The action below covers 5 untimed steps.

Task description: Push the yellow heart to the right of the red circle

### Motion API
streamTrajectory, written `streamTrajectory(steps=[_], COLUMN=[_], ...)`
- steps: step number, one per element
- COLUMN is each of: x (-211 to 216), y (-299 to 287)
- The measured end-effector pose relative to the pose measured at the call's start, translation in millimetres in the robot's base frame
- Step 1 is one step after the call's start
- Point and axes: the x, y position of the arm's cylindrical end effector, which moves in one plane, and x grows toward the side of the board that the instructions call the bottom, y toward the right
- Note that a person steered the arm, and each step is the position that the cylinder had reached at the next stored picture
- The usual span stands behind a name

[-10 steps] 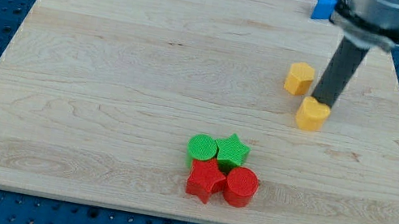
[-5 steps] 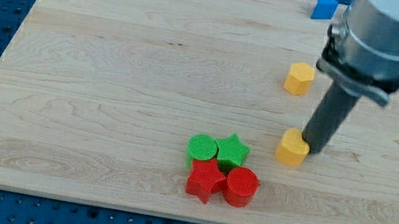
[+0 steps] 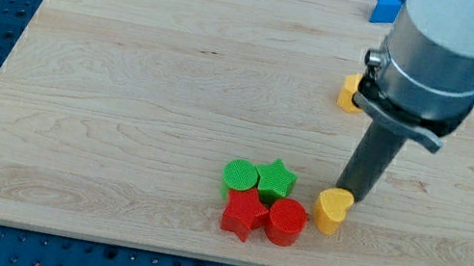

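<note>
My tip point(image 3: 352, 198) touches the yellow heart point(image 3: 332, 210) on its far-right side; the red circle point(image 3: 287, 222) lies just left. No hand here.

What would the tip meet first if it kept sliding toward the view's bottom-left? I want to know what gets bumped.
My tip sits just up-right of the yellow heart, apparently touching it, so it meets the heart first; the red circle lies beyond.

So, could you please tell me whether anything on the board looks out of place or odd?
Nothing stands out. The yellow heart sits upright just right of the red circle, my tip touching its upper edge. The other blocks lie flat on the board.
</note>
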Motion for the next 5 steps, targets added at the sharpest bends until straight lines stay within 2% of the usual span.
streamTrajectory(steps=[2,5], x=[-25,11], y=[1,1])
